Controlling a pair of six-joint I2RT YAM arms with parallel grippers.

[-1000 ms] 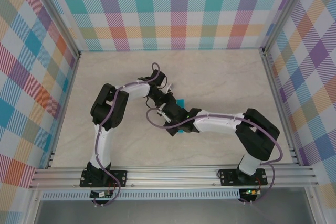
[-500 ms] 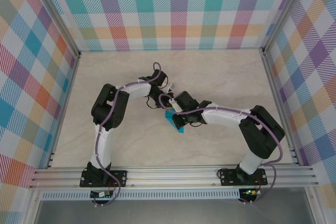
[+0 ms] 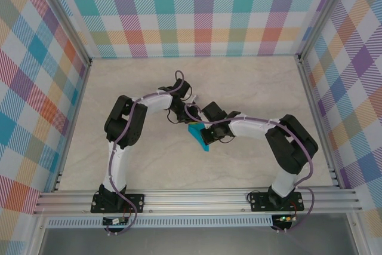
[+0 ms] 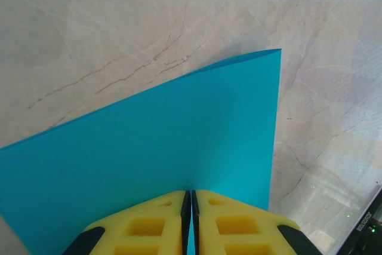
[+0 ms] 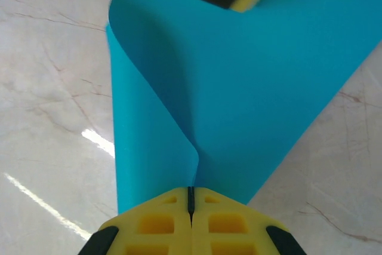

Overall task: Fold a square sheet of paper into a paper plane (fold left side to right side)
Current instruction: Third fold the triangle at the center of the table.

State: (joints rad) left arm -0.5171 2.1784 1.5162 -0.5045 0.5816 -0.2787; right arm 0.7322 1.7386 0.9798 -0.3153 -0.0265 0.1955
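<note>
Thin teal-blue paper sheet (image 3: 199, 137), curled mid-fold, near centre of pale marble desk (image 3: 256, 88) | left jaws press down on it from 11 o'clock; right jaws pinch it from 2 o'clock | best: sweep edge across evenly, match corners, then crease.

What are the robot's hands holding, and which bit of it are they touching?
Both hold the blue paper. The left hand presses down on a flat part near its edge; the right hand pinches where the sheet curls over.
</note>
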